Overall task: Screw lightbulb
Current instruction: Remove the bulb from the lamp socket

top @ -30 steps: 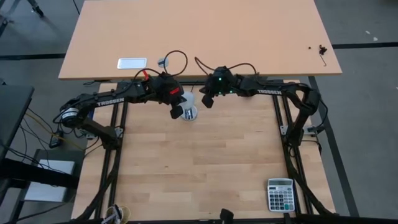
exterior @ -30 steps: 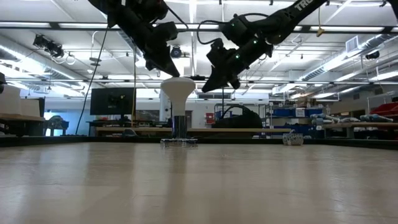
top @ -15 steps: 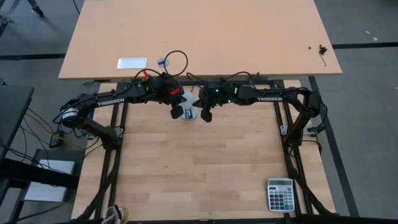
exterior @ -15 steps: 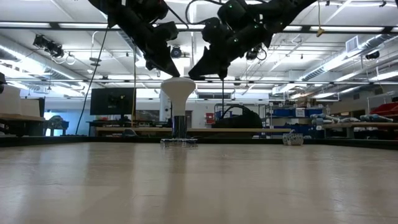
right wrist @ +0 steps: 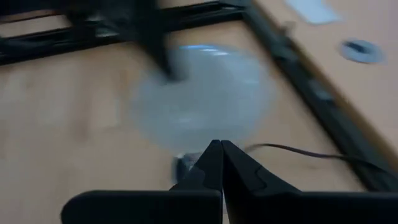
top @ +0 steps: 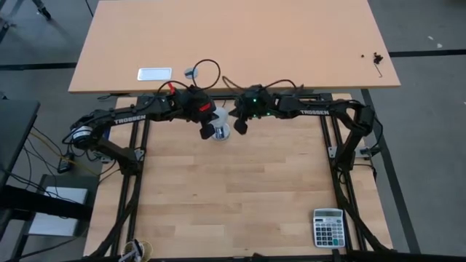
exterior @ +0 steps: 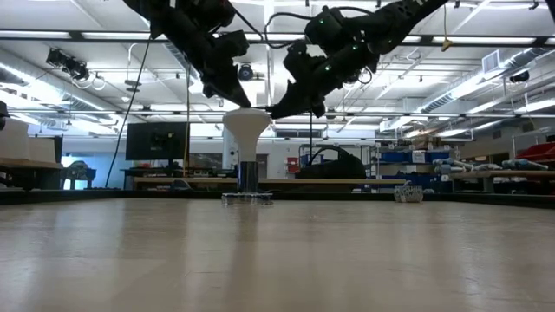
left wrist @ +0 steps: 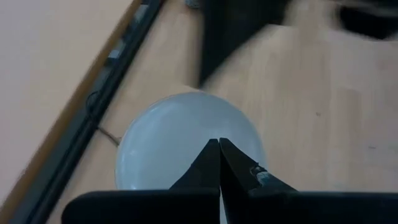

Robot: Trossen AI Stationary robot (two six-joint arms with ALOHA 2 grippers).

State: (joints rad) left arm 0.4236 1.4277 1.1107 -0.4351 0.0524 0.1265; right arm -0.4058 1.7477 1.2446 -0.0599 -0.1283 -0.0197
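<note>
Overhead, the left gripper [top: 207,131] hangs just left of the lightbulb [top: 222,131], its fingers [left wrist: 210,163] pressed together with nothing between them. From its own wrist camera those closed fingers point at the bulb's wide white head [left wrist: 180,140], which fills the middle of the view. The lightbulb stands upright near the far edge of the tabletop [top: 233,189], between the two arms; seen from table height its broad rounded head [exterior: 248,121] sits on top and tapers down to a narrow neck that ends in a dark base [exterior: 249,178] resting on the wood. In that level view the left gripper [exterior: 232,94] reaches in from above and left of the head, its tip right down at the top of it with no gap to be seen. On the other side, the right gripper [top: 238,125] reaches in from the right and is just beside the bulb's head; from table height its tip [exterior: 276,110] comes right up to the rim, though whether it touches I cannot tell. Its fingers [right wrist: 214,163] are also closed and hold nothing, aimed at the blurred pale bulb [right wrist: 202,96]. Farther right, near the tabletop's near corner, a calculator [top: 328,227] lies flat, well apart from everything else.
</note>
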